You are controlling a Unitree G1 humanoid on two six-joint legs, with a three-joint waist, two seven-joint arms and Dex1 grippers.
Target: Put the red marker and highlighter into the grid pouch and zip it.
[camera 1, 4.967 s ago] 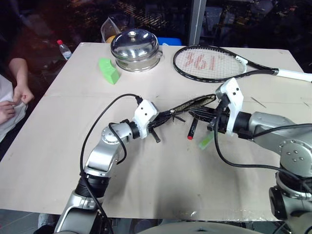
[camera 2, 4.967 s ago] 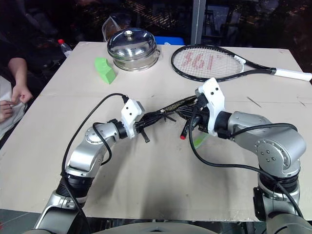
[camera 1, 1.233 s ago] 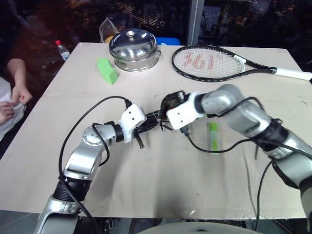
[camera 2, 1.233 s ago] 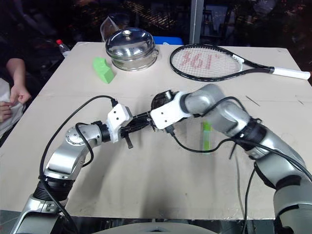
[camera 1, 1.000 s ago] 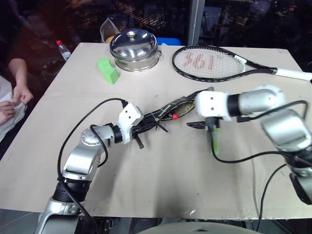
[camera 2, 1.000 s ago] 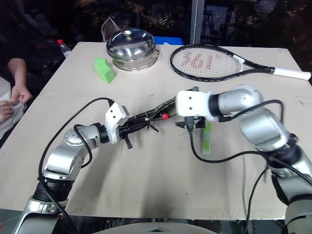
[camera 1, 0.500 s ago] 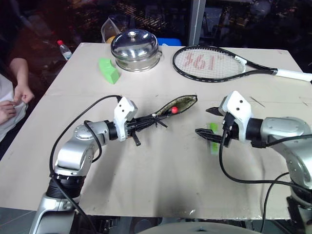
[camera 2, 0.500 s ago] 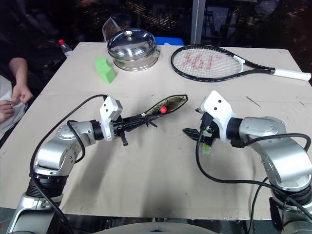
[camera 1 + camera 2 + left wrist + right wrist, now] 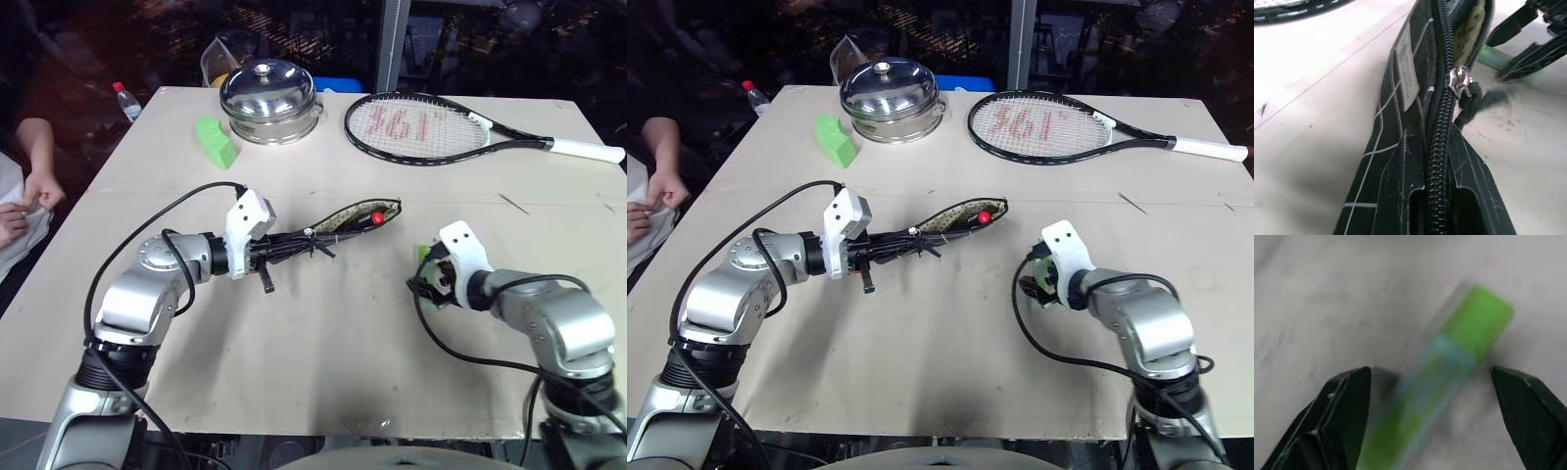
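Nearest the robot, on the pale table (image 9: 323,362), the right gripper (image 9: 1435,416) is down over the highlighter (image 9: 1449,377), its two black fingers (image 9: 1337,416) spread wide, one on either side of the light-green pen and not touching it. The highlighter lies flat on the table, its brighter green cap end pointing away from the wrist; in the head views just a bit of green shows beside the gripper's white housing (image 9: 423,255).

To the left and a little farther out, the left gripper (image 9: 263,251) is clamped on one end of the grid pouch (image 9: 333,223), holding it edge-up so that it reaches out toward the right. The wrist view along it shows the black fabric with white grid lines, the small white label (image 9: 1409,73) and the zipper closed up to the metal slider (image 9: 1459,81); past the slider the mouth gapes, showing the tan lining. The red marker (image 9: 376,216) sits in that open far end, its red tip poking out at the mouth.

Farther back lie a green wedge-shaped block (image 9: 217,143), a steel pot with its lid (image 9: 269,101) and a tennis racket (image 9: 441,127). At the table's far left corner stands a small bottle (image 9: 125,100), and a person's hands (image 9: 24,204) show at the left edge
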